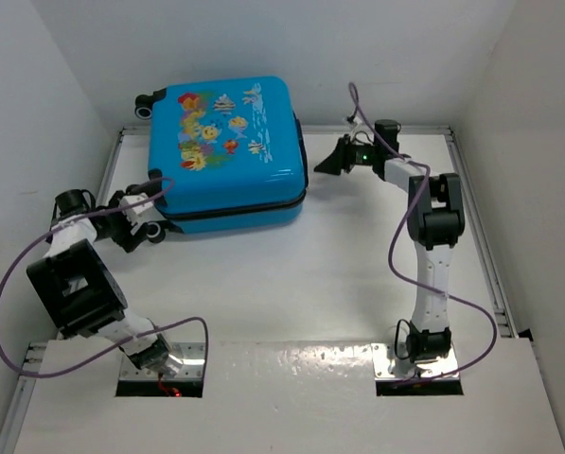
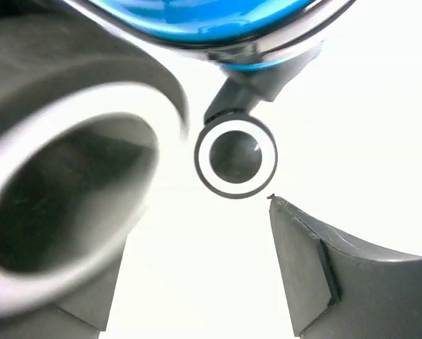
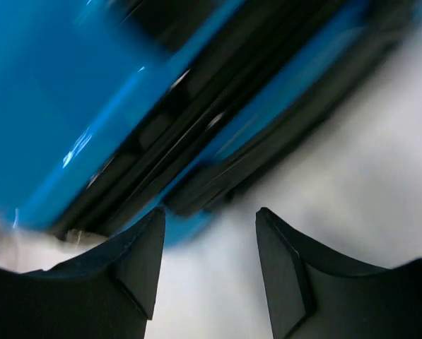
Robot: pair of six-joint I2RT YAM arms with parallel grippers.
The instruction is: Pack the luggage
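Both arm bases are sitting at 6 o'clock on the near edge of the white table (image 1: 310, 274), each bolted to a metal plate (image 1: 291, 364).

Left arm: elbow is folding low and outward toward 8 o'clock, and the forearm is reaching to 10 o'clock. A purple cable (image 1: 8, 284) is looping wide off its side. The left gripper (image 1: 135, 222) is lying low at the 7 o'clock corner of the luggage (image 1: 230, 151). In the left wrist view the left gripper (image 2: 196, 282) is standing spread, with bare table showing in the gap. One wheel (image 2: 235, 157) is sitting beyond the fingertips at 12 o'clock. A second, blurred wheel (image 2: 62, 191) is overlapping the left finger; contact cannot be told.

Right arm: it is rising upright from its base, then bending at the elbow toward 10 o'clock. The right gripper (image 1: 325, 161) is pointing at the luggage's 3 o'clock side, just beside it. In the right wrist view the right gripper (image 3: 211, 261) is also standing spread and holding nothing, facing the black zipper band (image 3: 196, 141).

The luggage is lying closed and flat at the table's 11 o'clock, fish print up, wheels toward 9 o'clock.

Plain white walls (image 1: 358, 47) are enclosing the table on three sides.
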